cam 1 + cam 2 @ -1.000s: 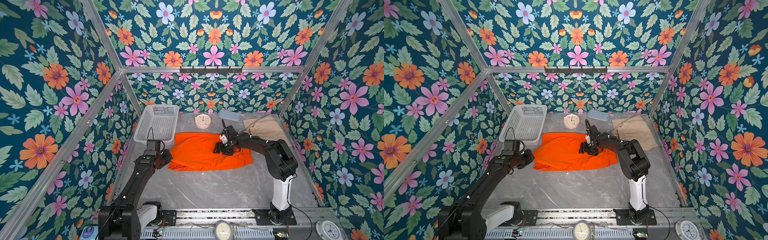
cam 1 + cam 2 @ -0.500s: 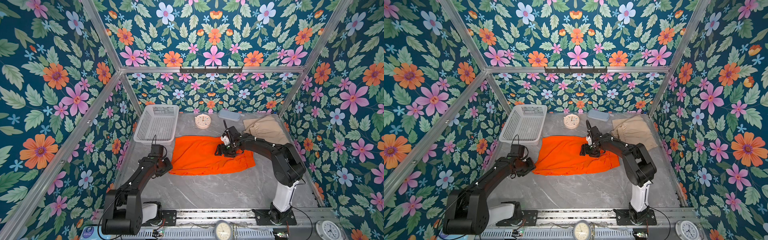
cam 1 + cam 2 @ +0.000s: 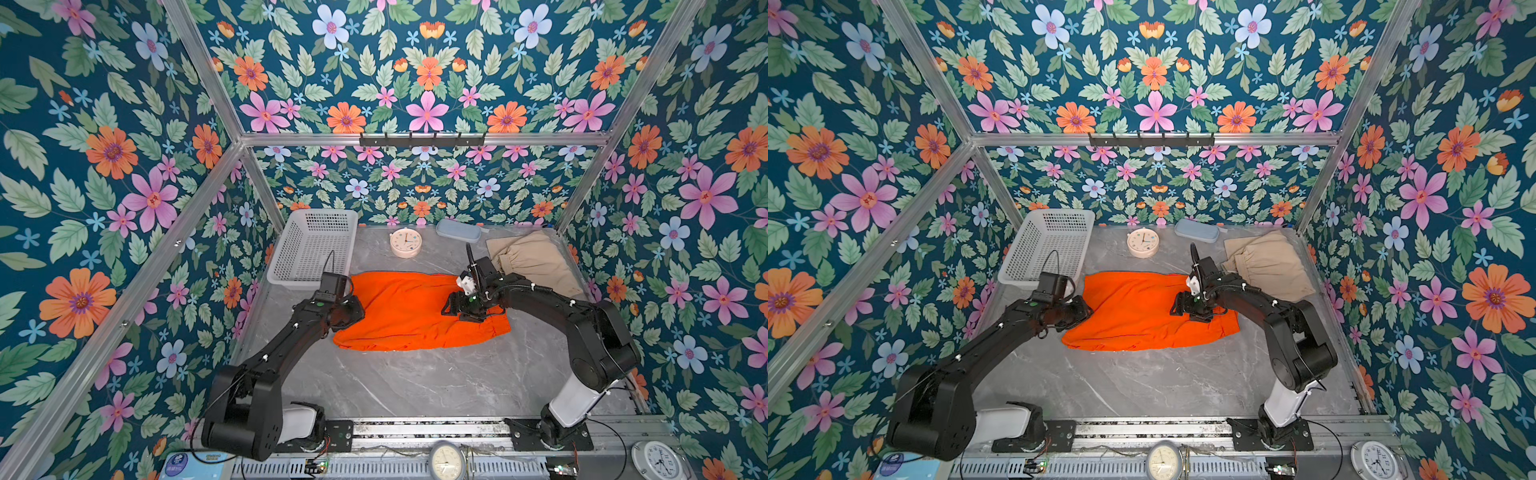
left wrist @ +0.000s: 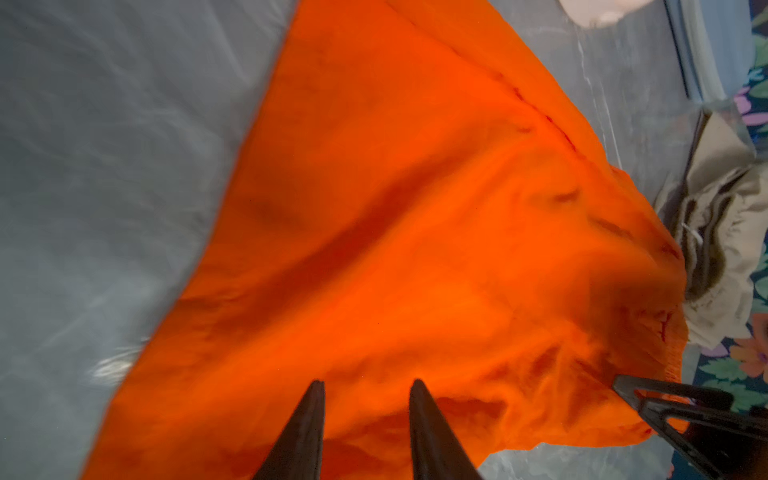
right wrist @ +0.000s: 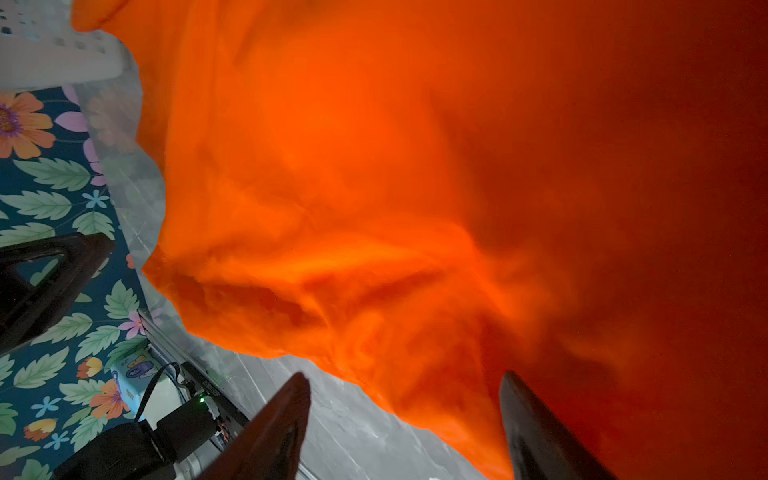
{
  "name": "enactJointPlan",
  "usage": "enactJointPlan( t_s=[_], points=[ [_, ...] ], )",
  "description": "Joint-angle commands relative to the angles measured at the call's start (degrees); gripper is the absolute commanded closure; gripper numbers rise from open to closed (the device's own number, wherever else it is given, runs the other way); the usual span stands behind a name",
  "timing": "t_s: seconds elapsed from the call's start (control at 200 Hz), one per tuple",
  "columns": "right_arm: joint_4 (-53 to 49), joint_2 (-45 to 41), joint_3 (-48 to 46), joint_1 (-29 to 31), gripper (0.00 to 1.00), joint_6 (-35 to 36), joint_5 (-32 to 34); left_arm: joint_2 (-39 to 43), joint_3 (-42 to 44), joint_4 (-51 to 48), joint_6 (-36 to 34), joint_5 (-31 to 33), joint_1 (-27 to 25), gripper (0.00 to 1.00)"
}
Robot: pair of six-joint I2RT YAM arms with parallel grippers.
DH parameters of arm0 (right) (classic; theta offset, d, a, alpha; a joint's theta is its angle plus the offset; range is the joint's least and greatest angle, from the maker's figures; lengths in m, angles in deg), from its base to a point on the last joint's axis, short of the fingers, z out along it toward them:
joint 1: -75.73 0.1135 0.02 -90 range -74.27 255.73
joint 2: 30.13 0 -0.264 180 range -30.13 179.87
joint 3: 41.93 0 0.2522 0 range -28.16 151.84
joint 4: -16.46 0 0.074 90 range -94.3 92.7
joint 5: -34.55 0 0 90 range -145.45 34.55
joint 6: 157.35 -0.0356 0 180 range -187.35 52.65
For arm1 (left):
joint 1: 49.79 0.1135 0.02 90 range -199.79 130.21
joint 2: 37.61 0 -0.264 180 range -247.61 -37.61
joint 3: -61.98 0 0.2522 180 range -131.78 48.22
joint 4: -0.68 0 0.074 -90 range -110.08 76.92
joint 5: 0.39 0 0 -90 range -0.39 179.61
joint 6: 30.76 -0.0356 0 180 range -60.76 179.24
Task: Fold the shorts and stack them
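Partly hidden under right arm (image 3: 540, 296), orange shorts (image 3: 407, 316); left jaws narrowly apart, right jaws wide, neither visibly gripping.

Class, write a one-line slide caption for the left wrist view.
Open left gripper poised over rumpled orange shorts on the grey table; beige shorts lie beyond.

Front of table (image 3: 415, 386) bare, open passage. Orange shorts (image 3: 411, 307) cover middle. Basket (image 3: 291, 249) blocks back left; clock (image 3: 405, 243), case (image 3: 458, 230) along back; tan shorts (image 3: 536, 266) fill back right.
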Motion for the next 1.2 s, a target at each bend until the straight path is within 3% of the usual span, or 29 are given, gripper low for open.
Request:
enactJointPlan(
  t_s=[0.0,0.24,0.48,0.625,0.735,0.84,0.95,1.195],
  points=[
    [-1.81,0.77,-1.40,-0.24,0.28,-3.16,4.56,-4.45,0.54,4.87,1.48,-0.43,-1.42,0.64],
    [0.57,-0.53,-7.45,0.21,0.29,-6.27,4.94,-6.33,6.73,3.33,0.34,3.76,-0.54,0.63],
    [2.72,-2.72,-11.77,4.62,0.29,-10.41,4.47,1.15,12.76,-4.08,-3.09,9.84,5.58,0.61],
    [5.60,-7.53,-11.42,6.25,0.28,-11.54,2.09,7.74,10.61,-8.88,-5.06,12.82,7.19,0.54],
    [2.34,-13.23,-8.00,5.11,0.28,-8.96,2.54,11.22,5.55,-8.66,-7.14,10.17,6.94,0.50],
    [-1.66,-18.09,-5.89,-0.10,0.28,-6.46,0.65,12.18,0.35,-4.89,-10.53,8.71,4.03,0.48],
    [-4.23,-22.19,-6.76,-9.15,0.28,-4.33,-3.88,9.46,-5.22,0.98,-16.91,8.33,-2.63,0.45],
    [-3.70,-25.64,-15.20,-33.56,0.28,-1.79,-18.41,-8.52,-20.39,7.72,-34.82,7.63,-21.05,0.42]
  ],
)
